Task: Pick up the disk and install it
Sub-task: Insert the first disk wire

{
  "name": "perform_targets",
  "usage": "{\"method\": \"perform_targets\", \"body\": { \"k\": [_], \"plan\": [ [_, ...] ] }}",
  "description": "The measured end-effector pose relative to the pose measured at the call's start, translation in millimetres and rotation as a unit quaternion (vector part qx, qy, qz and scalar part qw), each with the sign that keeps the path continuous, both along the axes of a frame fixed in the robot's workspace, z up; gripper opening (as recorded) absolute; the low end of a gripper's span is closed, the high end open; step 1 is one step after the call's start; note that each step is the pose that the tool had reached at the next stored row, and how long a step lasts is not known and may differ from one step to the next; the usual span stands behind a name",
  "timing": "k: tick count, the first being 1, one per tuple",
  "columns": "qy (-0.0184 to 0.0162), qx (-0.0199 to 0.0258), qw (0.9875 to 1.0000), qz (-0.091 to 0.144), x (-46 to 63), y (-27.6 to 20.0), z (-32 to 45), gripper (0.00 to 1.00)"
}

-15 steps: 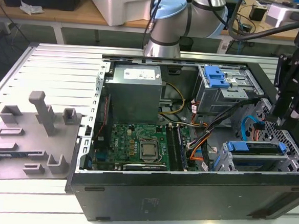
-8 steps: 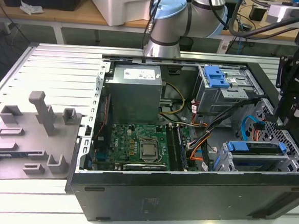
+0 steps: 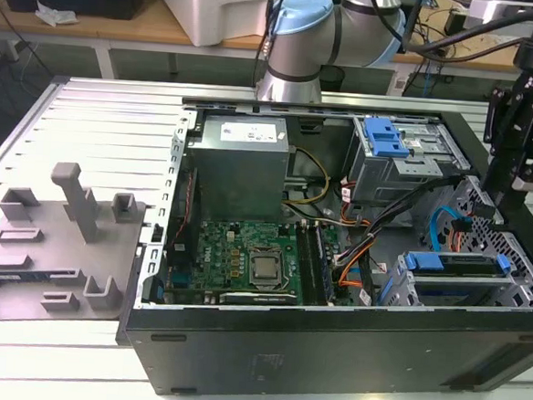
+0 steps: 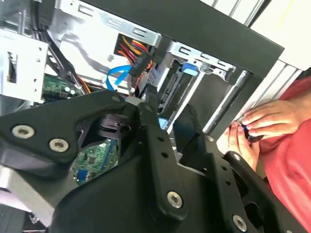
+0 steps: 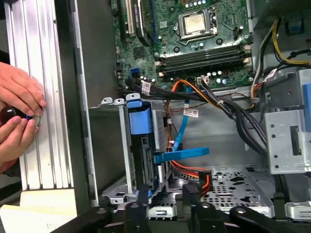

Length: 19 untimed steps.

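Black sheet-metal walls of the open computer case [image 3: 329, 351] lay on the slatted aluminium table [image 3: 99, 106]. The arm's black two-fingered gripper [image 3: 503, 194] hung over the end of the case at the exterior view's right. In the first wrist view its fingers [image 5: 137, 216] stood apart with nothing between them. The flat silver hard-drive disk with bright blue plastic side rails [image 3: 454, 264] sat in the grey steel drive cage [image 5: 124, 145] just below the gripper, not touching it. It looked fully seated from where I stood, though I could not be sure. A person's hands [image 5: 19, 114] rested on the table's edge beside the case, pinching some small dark object.
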State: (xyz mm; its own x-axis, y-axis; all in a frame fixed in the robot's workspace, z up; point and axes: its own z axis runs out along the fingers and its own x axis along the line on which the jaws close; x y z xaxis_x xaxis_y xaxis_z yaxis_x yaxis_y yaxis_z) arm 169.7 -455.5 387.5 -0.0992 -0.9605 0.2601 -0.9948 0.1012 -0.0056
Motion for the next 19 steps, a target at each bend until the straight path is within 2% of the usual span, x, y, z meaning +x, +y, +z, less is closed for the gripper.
{"method": "perform_targets", "body": {
  "k": [2, 3, 4, 9, 13, 16, 18, 19],
  "plan": [
    [0.0, 0.0, 1.0, -0.003, 1.2, 4.2, -0.7, 0.4],
    [0.0, 0.0, 1.0, -0.004, 1.8, 5.5, -1.1, 0.33],
    [0.0, 0.0, 1.0, -0.006, 2.5, 6.3, -1.5, 0.33],
    [0.0, 0.0, 0.9995, -0.03, 6.6, 7.5, -4.5, 0.33],
    [0.0, 0.0, 0.9987, -0.052, 8.1, 8.0, -6.9, 0.33],
    [-0.0001, -0.0017, 0.9983, -0.058, 9.2, 11.5, -9.6, 0.33],
    [-0.0002, -0.0046, 0.9981, -0.061, 10.4, 16.6, -11.7, 0.33],
    [-0.0003, -0.0056, 0.9981, -0.062, 10.9, 17.7, -12.3, 0.33]
  ]
}}
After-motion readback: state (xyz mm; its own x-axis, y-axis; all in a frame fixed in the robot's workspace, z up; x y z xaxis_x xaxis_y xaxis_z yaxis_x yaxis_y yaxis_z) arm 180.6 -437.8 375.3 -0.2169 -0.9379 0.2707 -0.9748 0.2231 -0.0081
